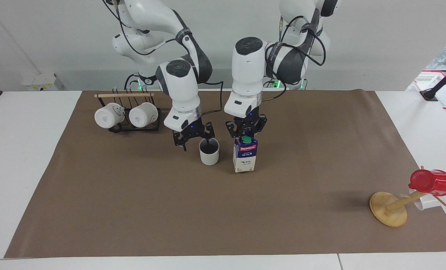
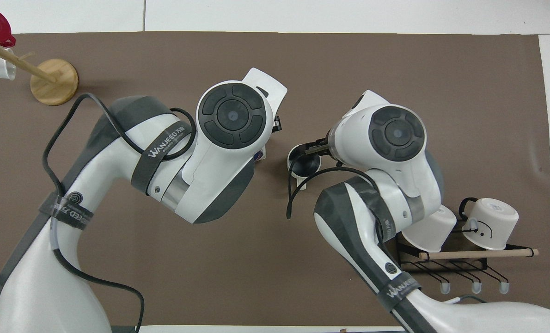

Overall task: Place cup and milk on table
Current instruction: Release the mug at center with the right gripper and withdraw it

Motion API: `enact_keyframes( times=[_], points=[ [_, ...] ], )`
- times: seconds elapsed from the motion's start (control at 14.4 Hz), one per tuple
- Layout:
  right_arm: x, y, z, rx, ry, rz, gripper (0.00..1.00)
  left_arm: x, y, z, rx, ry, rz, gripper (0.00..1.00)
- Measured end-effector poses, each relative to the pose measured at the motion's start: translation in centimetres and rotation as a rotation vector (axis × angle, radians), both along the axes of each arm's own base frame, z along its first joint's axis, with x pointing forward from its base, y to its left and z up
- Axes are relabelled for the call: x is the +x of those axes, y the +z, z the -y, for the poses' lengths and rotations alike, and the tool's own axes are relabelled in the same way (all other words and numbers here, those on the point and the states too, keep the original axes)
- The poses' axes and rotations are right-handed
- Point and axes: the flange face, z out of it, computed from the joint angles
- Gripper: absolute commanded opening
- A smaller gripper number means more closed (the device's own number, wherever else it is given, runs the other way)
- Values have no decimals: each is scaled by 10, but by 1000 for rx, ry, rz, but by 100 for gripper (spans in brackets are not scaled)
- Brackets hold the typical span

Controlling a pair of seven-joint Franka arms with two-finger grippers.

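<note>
Claw states first, starting with the left arm: the left claw (image 1: 245,132) is clamped on the gabled top of the milk (image 1: 245,155), which hangs upright with its base a little above the brown sheet of the table (image 1: 133,210), close beside the cup toward the left arm's end. The right claw (image 1: 193,139) has its fingers spread apart, one tip hanging at the rim of the cup (image 1: 209,151) and the other clear of the cup on the side toward the mug rack (image 1: 133,125), so it grips nothing; the cup sits upright on the table, nearer the middle than the mug rack. Taking the cup as the marker, the two white mugs (image 1: 127,116) on the rack lie toward the right arm's end, and the wooden stand (image 1: 389,208) bearing the red cup (image 1: 431,182) lies well apart toward the left arm's end. As a judgement, the cup is stiff, light and glazed, so slippery and chippable; a pinch over its wall at the rim suits it better than the small handle. The milk carton is soft-walled cardboard, heavier if full, and tall enough to tip; the folded ridge by the green cap (image 1: 246,139) is its firmest hold. Only the cup seems set down already, with the carton left to lower and let go.
</note>
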Motion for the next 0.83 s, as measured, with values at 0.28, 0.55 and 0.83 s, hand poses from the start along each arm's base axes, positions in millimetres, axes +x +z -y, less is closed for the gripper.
enact_keyframes(
  times=[0.28,0.55,0.83],
  points=[
    [8,70,44,3,-68,-16,100,-8,-13,11,9,-19,-12,0],
    [11,115,141,-28,-209,-42,100,-16,-22,18,13,-34,-19,0],
    [-5,144,215,-112,-280,-135,100,-17,-25,17,7,-36,-12,0]
  ],
)
